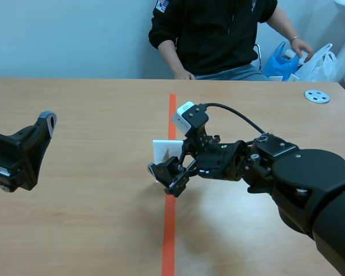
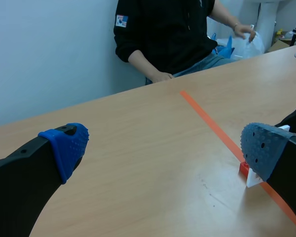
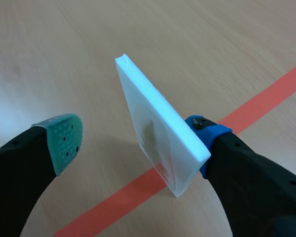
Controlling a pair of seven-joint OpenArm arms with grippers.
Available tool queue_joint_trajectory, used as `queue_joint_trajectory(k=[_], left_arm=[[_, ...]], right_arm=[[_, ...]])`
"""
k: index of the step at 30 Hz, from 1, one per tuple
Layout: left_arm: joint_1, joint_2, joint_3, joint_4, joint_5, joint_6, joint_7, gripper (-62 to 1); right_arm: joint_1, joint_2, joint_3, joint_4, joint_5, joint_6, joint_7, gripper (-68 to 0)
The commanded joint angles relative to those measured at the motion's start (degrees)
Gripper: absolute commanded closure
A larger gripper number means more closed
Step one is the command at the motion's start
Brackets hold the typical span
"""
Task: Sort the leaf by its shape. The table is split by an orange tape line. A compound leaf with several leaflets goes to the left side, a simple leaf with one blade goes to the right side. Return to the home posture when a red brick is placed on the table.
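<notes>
Both spread. Right gripper (image 3: 135, 133) straddles the card (image 3: 158, 138), propped on edge against one pad (image 3: 213, 132) on the tape line (image 3: 113, 196), middle of the tabletop (image 1: 75, 230); likely pre-pinch. Left gripper (image 2: 166, 148) parked near the left edge.

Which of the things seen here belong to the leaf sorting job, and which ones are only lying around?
Belong to the job: white leaf card, standing on the orange tape line between the open fingers of the right gripper; left gripper, open, apart from the card.
Lying about: grey disc at the far right of the table; blue bag and white plastic bag behind it.
</notes>
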Motion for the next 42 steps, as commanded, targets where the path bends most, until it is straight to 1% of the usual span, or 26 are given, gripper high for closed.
queue_joint_trajectory(k=[1,3,6,7,9,10,13,14,15,17,22,24,28,29,34,39,42], left_arm=[[0.2,0.0,-0.4,0.9,-0.4,0.2,-0.8,-62.3],[0.2,0.0,-0.4,0.9,-0.4,0.2,-0.8,-62.3],[0.2,0.0,-0.4,0.9,-0.4,0.2,-0.7,-62.3],[0.2,0.0,-0.4,0.9,-0.4,0.2,-0.7,-62.3],[0.2,0.0,-0.4,0.9,-0.4,0.2,-0.7,-62.3],[0.2,0.0,-0.4,0.9,-0.4,0.2,-0.7,-62.3],[0.2,0.0,-0.4,0.9,-0.4,0.2,-0.7,-62.3],[0.2,0.0,-0.4,0.9,-0.4,0.2,-0.7,-62.3],[0.2,0.0,-0.4,0.9,-0.4,0.2,-0.7,-62.3],[0.2,0.0,-0.4,0.9,-0.4,0.2,-0.7,-62.3],[0.2,0.0,-0.4,0.9,-0.4,0.2,-0.7,-62.3],[0.2,0.0,-0.4,0.9,-0.4,0.2,-0.7,-62.3],[0.2,0.0,-0.4,0.9,-0.4,0.2,-0.7,-62.3],[0.2,0.0,-0.4,0.9,-0.4,0.2,-0.7,-62.3],[0.2,-0.1,-0.4,0.9,-0.4,0.2,-0.7,-62.3],[0.2,-1.2,-0.4,0.9,-0.4,-0.1,-0.7,-62.3],[0.2,-1.9,-0.4,0.9,-0.7,-0.1,-0.7,-62.3]], right_arm=[[1.5,-0.1,0.0,0.6,0.8,-0.1,0.7,-35.6],[1.5,0.0,0.0,0.6,0.7,-0.9,0.7,-31.7],[1.3,0.4,0.0,0.6,0.5,-2.0,0.6,-31.3],[1.2,0.5,0.0,0.6,0.3,-2.2,0.6,-30.1],[0.8,0.7,0.1,0.6,-0.1,-2.6,0.7,-25.5],[0.5,0.8,0.1,0.6,-0.2,-3.4,0.8,-22.4],[0.1,0.8,0.1,0.6,-0.3,-4.8,1.1,-11.2],[0.0,0.8,0.1,0.6,-0.3,-5.0,1.2,-8.8],[0.0,0.8,0.1,0.6,-0.3,-5.3,1.3,-8.0],[-0.1,0.8,0.1,0.6,-0.3,-6.1,1.3,-8.0],[-0.4,0.8,0.1,0.6,-0.3,-6.3,1.6,-8.0],[-0.4,0.8,0.1,0.6,-0.3,-6.8,1.9,-8.0],[-0.4,0.8,1.6,0.7,-0.3,-9.2,2.4,-8.1],[-0.4,0.8,2.6,0.7,-0.3,-9.7,2.4,-8.1],[-0.4,2.0,9.6,1.6,-0.2,-9.7,0.9,-8.1],[-1.8,5.1,16.3,1.8,0.1,-9.7,0.0,-8.1],[-4.1,7.1,20.7,1.8,1.3,-9.7,0.2,-8.1]])
